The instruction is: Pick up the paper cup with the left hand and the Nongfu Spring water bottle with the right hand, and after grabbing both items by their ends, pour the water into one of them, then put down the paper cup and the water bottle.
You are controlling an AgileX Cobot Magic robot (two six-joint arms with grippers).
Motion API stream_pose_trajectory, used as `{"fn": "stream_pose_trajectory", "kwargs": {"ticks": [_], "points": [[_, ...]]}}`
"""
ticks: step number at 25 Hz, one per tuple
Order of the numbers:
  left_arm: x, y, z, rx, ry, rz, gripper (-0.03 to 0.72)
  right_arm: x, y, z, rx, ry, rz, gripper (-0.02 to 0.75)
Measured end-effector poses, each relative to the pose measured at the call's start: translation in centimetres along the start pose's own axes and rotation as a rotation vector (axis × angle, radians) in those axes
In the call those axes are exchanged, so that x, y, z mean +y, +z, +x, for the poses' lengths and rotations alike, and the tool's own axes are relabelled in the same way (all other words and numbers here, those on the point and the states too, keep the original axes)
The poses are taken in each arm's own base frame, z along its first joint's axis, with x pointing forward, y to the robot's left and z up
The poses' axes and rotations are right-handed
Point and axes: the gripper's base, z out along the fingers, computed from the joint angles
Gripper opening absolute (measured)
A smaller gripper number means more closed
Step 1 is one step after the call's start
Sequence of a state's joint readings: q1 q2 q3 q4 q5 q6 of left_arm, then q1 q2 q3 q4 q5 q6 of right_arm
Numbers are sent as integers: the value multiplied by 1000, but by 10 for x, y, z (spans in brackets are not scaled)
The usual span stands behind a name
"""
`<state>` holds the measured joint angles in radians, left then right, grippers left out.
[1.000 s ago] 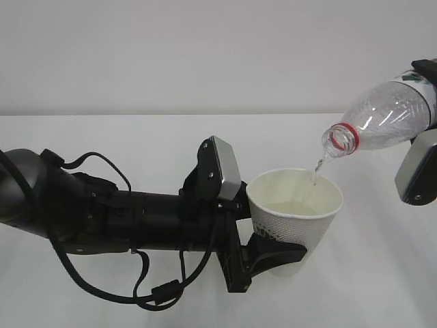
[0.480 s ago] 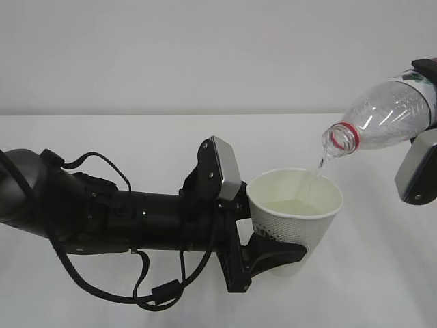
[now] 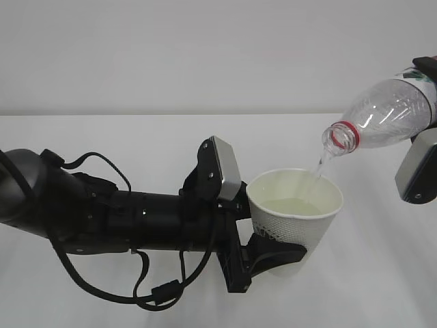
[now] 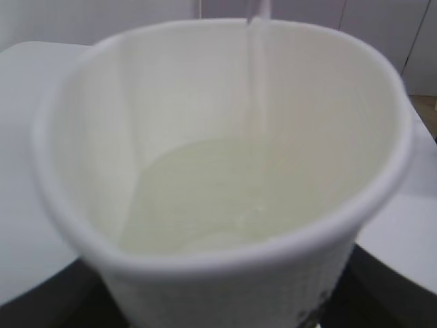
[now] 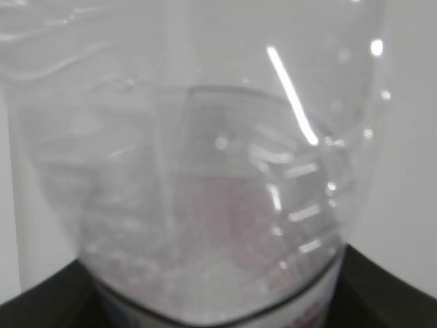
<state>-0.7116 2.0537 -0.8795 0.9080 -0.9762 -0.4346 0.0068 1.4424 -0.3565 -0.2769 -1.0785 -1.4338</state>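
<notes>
- The left claw is clamped on the lower part of the paper cup, holding it upright above the white counter.
- The right claw grips the Nongfu Spring water bottle by its body at the right edge of the exterior view; its fingers are cut off there.
- The bottle is tilted, its uncapped mouth with the red neck ring pointing down-left over the cup's far rim.
- A thin stream of water falls from the mouth into the cup.
- The left wrist view shows water pooled in the cup's cream interior, well below the rim.
</notes>
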Motion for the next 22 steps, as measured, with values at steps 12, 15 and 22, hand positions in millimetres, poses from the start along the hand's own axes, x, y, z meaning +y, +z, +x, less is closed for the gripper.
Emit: {"fn": "stream_pose_trajectory", "kwargs": {"ticks": [12,15,22], "points": [[0,0,0,0,0,0,519,0,0,0,5,0,1,483],[0,0,0,0,0,0,519,0,0,1,7,1,1,483],[0,0,0,0,0,0,519,0,0,1,7,1,1,483]]}}
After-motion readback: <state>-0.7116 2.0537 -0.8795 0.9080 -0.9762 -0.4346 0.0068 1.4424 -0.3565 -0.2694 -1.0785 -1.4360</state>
